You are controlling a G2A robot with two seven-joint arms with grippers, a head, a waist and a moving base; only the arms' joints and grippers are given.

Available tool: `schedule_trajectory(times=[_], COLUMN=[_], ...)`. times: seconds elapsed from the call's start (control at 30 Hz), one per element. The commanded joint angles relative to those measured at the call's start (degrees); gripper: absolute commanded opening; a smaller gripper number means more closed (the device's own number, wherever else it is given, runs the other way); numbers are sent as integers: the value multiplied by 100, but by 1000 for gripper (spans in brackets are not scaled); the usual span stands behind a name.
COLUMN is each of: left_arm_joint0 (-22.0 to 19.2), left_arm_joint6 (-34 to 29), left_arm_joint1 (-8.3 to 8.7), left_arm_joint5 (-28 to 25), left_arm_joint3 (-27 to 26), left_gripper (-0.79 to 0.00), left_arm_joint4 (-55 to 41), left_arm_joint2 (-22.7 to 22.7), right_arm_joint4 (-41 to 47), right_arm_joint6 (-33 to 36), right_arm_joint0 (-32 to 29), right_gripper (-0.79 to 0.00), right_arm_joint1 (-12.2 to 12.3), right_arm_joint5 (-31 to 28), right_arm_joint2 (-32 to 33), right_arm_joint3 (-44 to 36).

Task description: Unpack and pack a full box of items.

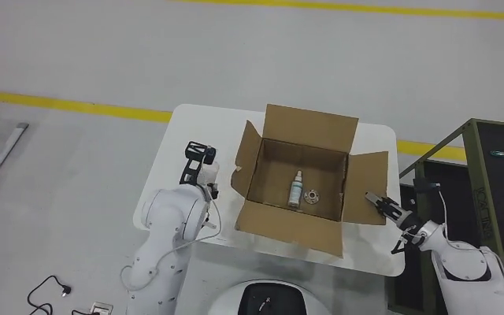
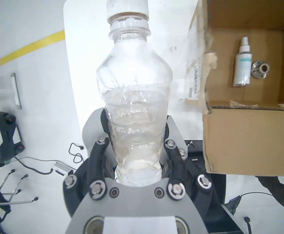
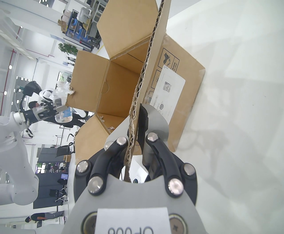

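An open cardboard box is set mid-bench, all four flaps folded outward. Two items are seen lying on its floor: a white spray bottle w/ a pale teal label, and just beside it a small round metal flange. In the left wrist view the same pair is seen through the box opening, the spray bottle on its side and the flange flat, close together but whether touching can't be told.

The left pincer is clamped on the lower body of a clear water bottle, partly filled, w/ its white cap on and pointing away from the wrist. That pincer is held over the bench's left part, outside the box and near its left flap.

The right pincer is closed on the flap at the box's right side, one finger each side of the torn corrugated edge. From above, the pincer is placed at the outer edge of that flap, nr the bench's right border
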Motion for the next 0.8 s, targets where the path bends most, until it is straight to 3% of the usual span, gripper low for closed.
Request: schedule_trajectory(times=[0.0,0.4,0.77], left_arm_joint0=[18,-46,-46], left_arm_joint6=[2,101,101], left_arm_joint1=[6,32,32], left_arm_joint5=[19,75,75], left_arm_joint3=[182,1023,1023], left_gripper=[-785,-785,-785], left_arm_joint4=[15,-13,-13], left_arm_joint2=[-14,-73,-73], right_arm_joint4=[32,60,60], right_arm_joint6=[24,214,214], right_arm_joint0=[-12,86,86], right_gripper=[-785,-785,-785], right_arm_joint1=[13,90,90], right_arm_joint5=[-15,-115,-115], right_arm_joint2=[27,78,78], right_arm_joint3=[9,162,162])
